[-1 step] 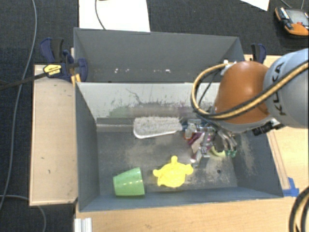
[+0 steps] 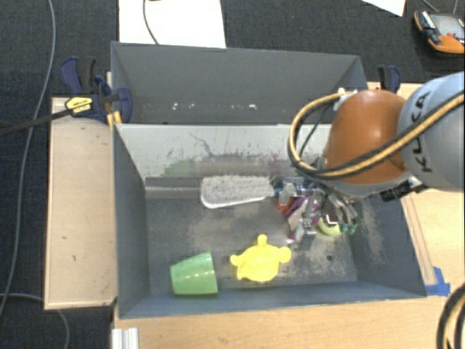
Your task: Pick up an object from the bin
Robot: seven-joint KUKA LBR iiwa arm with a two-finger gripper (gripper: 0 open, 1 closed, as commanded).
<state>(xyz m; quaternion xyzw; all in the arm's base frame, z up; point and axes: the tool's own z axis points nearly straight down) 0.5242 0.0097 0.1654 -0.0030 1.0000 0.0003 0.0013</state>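
Bare floor (image 2: 163,227) between brush (image 2: 232,190), cup (image 2: 195,275)

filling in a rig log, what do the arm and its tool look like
The arm is a rounded silver-grey link with dark KUKA lettering on it. Its wrist carries a smooth orange dome cover, ringed by a looping black and yellow cable. Below the cover, the tool is a small cluster of metal parts with thin wires.
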